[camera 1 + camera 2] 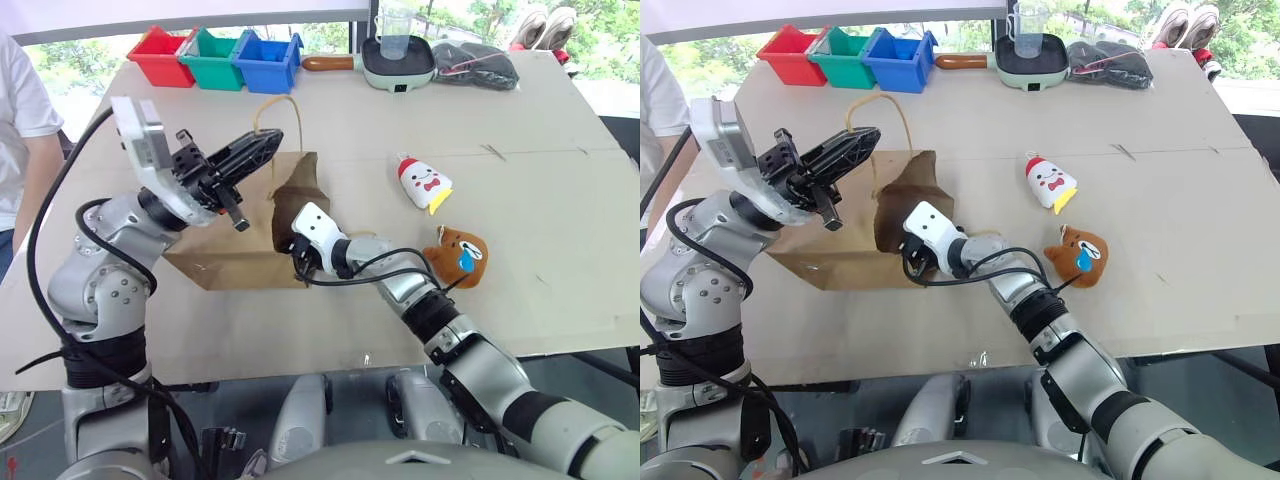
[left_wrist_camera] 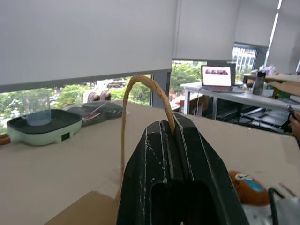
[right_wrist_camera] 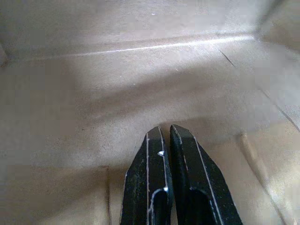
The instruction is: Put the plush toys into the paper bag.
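The brown paper bag (image 1: pixel 230 255) lies on the table with its mouth lifted toward the right. My left gripper (image 1: pixel 268 142) is raised above it, shut on one tan cord handle (image 2: pixel 140 84), which loops up out of its fingers. My right gripper (image 3: pixel 166 130) reaches into the bag's mouth from the right, its fingers nearly together with nothing between them and brown paper all around. The white plush toy (image 1: pixel 424 183) with a red cap lies to the right of the bag. Nearer me, the brown plush toy (image 1: pixel 458 256) with a blue tear lies beside my right forearm.
Red (image 1: pixel 160 55), green (image 1: pixel 213 58) and blue (image 1: pixel 267 62) bins stand at the table's far left. A green pan (image 1: pixel 398 62) holding a clear cup and a dark cloth (image 1: pixel 475 65) sit at the far edge. A person in white (image 1: pixel 20 130) stands at the left.
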Controlling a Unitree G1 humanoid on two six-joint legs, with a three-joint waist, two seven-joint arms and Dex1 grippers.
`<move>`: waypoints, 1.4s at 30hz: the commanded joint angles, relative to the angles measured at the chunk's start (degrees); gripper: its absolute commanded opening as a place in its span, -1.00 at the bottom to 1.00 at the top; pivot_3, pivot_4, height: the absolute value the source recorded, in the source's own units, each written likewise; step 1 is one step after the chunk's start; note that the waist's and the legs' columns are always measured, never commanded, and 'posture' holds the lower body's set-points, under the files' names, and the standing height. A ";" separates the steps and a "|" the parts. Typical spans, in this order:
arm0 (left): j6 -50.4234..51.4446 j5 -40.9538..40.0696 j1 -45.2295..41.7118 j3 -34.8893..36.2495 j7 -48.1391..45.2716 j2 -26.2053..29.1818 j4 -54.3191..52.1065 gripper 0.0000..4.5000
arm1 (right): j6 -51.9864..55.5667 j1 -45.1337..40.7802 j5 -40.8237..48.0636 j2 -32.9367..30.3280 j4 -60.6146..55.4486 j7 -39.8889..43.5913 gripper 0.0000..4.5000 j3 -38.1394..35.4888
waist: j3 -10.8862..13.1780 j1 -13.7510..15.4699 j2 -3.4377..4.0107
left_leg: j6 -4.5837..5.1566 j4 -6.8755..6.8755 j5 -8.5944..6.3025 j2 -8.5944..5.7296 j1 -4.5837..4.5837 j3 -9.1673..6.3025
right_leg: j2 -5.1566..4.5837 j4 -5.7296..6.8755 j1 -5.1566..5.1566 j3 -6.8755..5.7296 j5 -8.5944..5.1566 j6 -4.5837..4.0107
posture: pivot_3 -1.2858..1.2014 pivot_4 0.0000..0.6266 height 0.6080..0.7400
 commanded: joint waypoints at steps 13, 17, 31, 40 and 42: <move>-9.68 3.35 -23.22 -7.87 -28.26 -4.04 24.63 -1.00 | 27.14 15.95 8.69 -20.97 -57.87 0.06 0.76 -13.07 | 0.08 -0.08 -0.11 | 0.01 0.24 0.00 -0.02 -0.99 -0.17 | -0.03 0.02 -0.72 -0.29 0.01 0.02 | 0.03 -0.52 1.00; -9.45 4.72 -26.18 -9.53 -35.23 -2.75 28.69 -1.00 | 34.47 22.11 11.56 -27.47 -70.43 -0.92 0.76 -19.82 | 0.09 -0.20 -0.11 | 0.01 0.26 0.00 -0.03 -1.01 -0.15 | -0.04 -0.01 -0.73 -0.26 0.01 0.03 | 0.03 -0.52 1.00; -18.06 9.18 -20.78 -11.08 -39.13 1.27 28.54 -1.00 | 47.86 35.02 26.98 -43.90 -81.32 -1.34 0.76 -40.20 | 0.12 0.23 -0.13 | 0.04 0.36 -0.02 -0.02 -0.96 -0.10 | -0.04 -0.02 -0.63 -0.21 0.00 0.04 | 0.03 -0.52 1.00; -11.45 4.57 -15.99 -6.81 -25.35 -3.68 17.48 -1.00 | 38.23 36.36 17.78 -51.67 -66.71 -2.16 0.02 -25.25 | 0.16 0.03 -0.25 | 0.07 0.50 -0.03 0.00 -0.96 -0.05 | 0.00 0.05 -0.63 -0.12 0.00 0.05 | 0.03 -0.52 1.00; -10.84 4.09 -15.40 -6.41 -23.07 -4.63 15.90 -1.00 | 36.73 36.21 18.41 -51.45 -66.58 -1.72 -0.30 -26.68 | 0.18 0.06 -0.31 | 0.07 0.53 -0.03 0.00 -0.96 -0.08 | 0.01 0.05 -0.62 -0.13 0.01 0.06 | 0.03 -0.52 1.00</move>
